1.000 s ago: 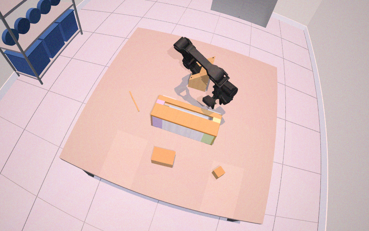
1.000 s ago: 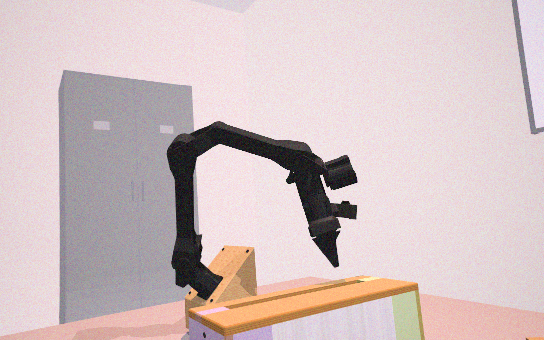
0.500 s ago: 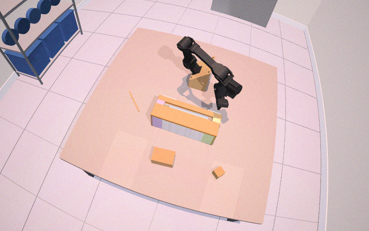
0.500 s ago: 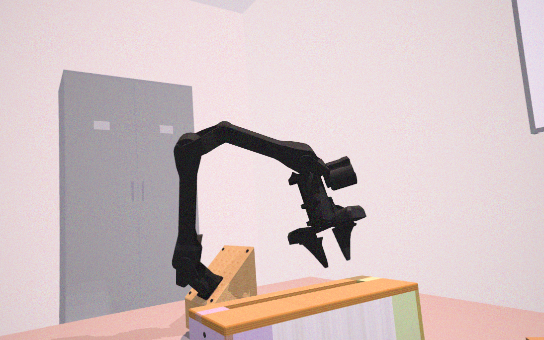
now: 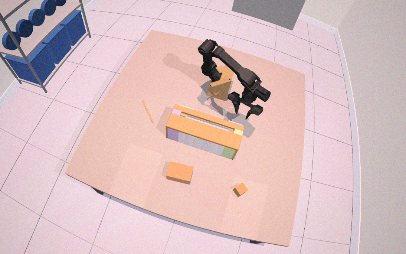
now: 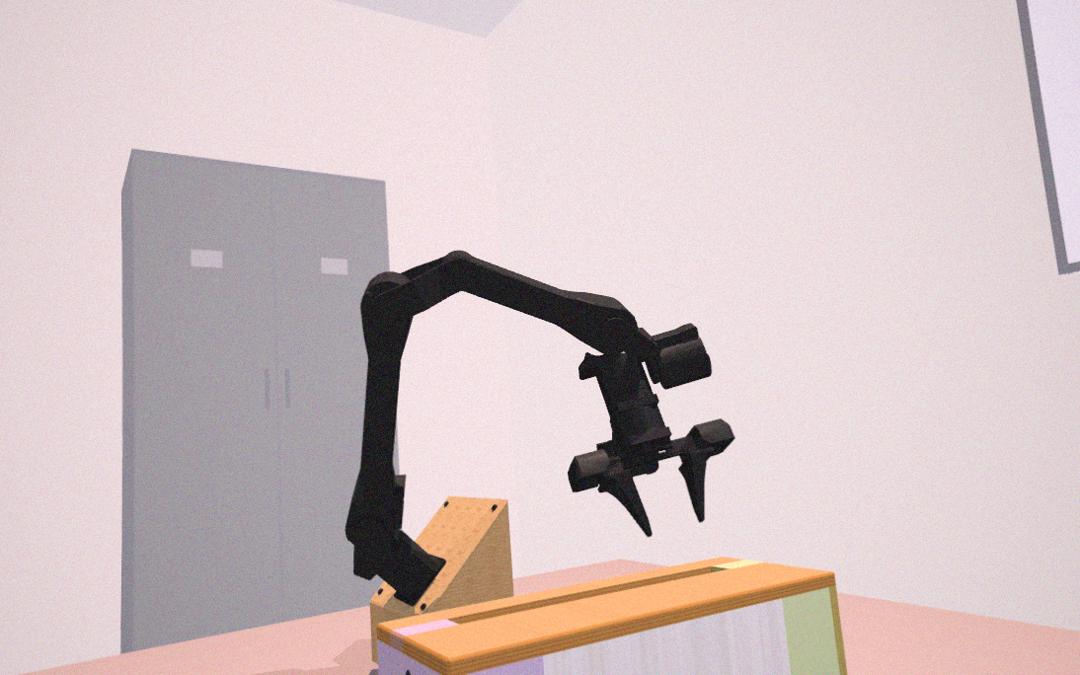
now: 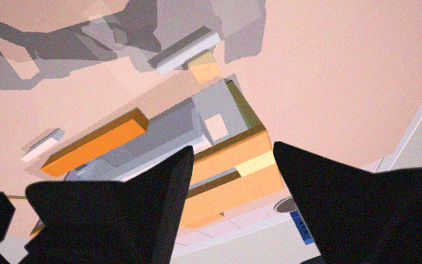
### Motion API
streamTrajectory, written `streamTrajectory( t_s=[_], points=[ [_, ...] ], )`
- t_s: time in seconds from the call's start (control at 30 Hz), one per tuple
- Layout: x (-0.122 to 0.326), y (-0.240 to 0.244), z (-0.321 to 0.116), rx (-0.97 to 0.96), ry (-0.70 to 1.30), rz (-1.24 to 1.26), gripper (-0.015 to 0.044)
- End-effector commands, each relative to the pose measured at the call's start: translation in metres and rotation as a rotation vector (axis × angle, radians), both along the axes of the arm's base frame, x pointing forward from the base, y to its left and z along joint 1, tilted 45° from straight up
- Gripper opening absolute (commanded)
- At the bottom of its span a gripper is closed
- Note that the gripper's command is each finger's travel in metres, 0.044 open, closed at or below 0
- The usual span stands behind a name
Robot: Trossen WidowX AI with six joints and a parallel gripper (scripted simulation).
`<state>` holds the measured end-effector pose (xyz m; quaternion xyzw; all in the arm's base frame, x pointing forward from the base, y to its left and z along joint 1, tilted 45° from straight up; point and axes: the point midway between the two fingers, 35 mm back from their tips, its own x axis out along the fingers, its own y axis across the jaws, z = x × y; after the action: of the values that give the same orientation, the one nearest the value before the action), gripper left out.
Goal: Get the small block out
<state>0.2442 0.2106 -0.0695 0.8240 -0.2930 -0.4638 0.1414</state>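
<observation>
Gripper (image 6: pixel 668 513) released above box (image 5: pixel 204 131), empty, block on the table behind the box (box interior unclear)

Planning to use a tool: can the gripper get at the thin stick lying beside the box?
Probably yes. The stick lies in the open on the table, apart from the box, and the open gripper hangs empty above the box's other end.

Table (image 5: pixel 110 132) — box (image 5: pixel 203 132), block, slab (image 5: pixel 179 172), cube (image 5: pixel 240 189), stick (image 5: pixel 147 111).
</observation>
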Motion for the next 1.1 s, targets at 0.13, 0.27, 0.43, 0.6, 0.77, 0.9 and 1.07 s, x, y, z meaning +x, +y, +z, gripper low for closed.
streamTrajectory(
  t_s=[0.13, 0.27, 0.43, 0.6, 0.77, 0.9, 1.07],
  points=[
    [-0.003, 0.004, -0.002, -0.199, 0.21, 0.3, 0.0285],
    [-0.003, 0.004, -0.002, -0.199, 0.21, 0.3, 0.0285],
    [-0.002, -0.003, -0.01, -0.199, 0.21, 0.3, 0.0285],
    [-0.003, -0.056, -0.062, -0.201, 0.209, 0.299, 0.0285],
    [-0.004, -0.064, -0.068, -0.202, 0.209, 0.299, 0.0285],
    [-0.003, -0.066, -0.071, -0.202, 0.209, 0.299, 0.0285],
    [-0.002, -0.071, -0.078, -0.202, 0.209, 0.299, 0.0285]
  ],
)
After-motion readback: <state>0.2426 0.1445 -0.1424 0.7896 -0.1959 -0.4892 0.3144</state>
